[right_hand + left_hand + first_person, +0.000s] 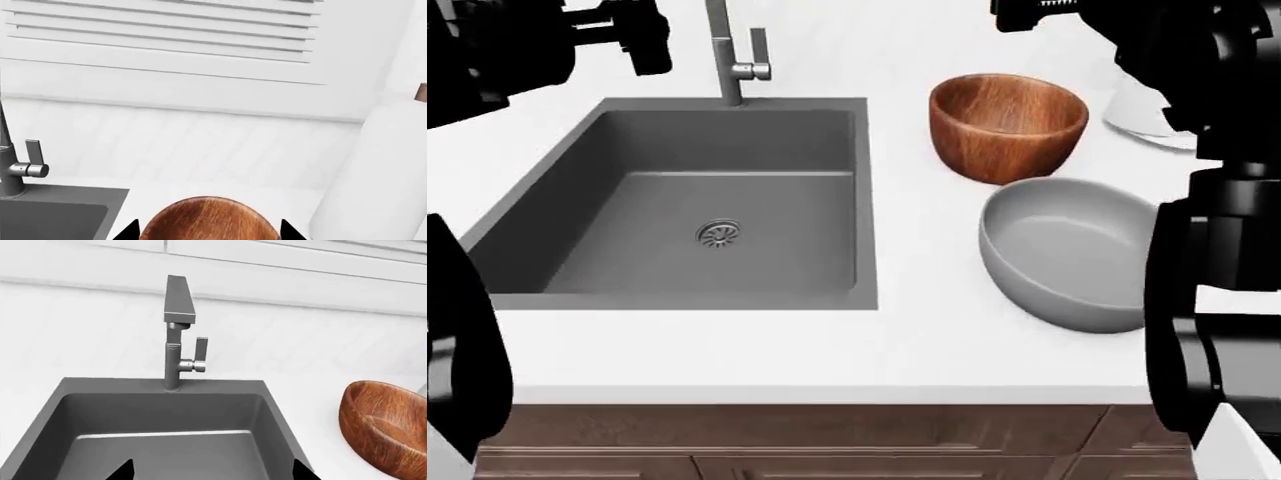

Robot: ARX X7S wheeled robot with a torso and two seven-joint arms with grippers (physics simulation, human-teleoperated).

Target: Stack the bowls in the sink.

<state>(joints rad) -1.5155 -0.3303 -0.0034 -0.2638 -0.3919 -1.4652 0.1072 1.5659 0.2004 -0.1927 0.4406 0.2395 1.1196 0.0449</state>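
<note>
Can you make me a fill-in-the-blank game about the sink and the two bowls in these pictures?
1. The sink has ____ bowls inside it right now.
2. The wooden bowl sits on the counter, farther from the robot than the ____ bowl.
3. The faucet stands at the ____ edge of the sink.
4. The round metal thing in the sink floor is the ____.

Missing words: no; grey; back; drain

bright even render light, soft faint shadows, mild sheen on wooden bowl (1009, 125), sharp throughout, no blur.
</note>
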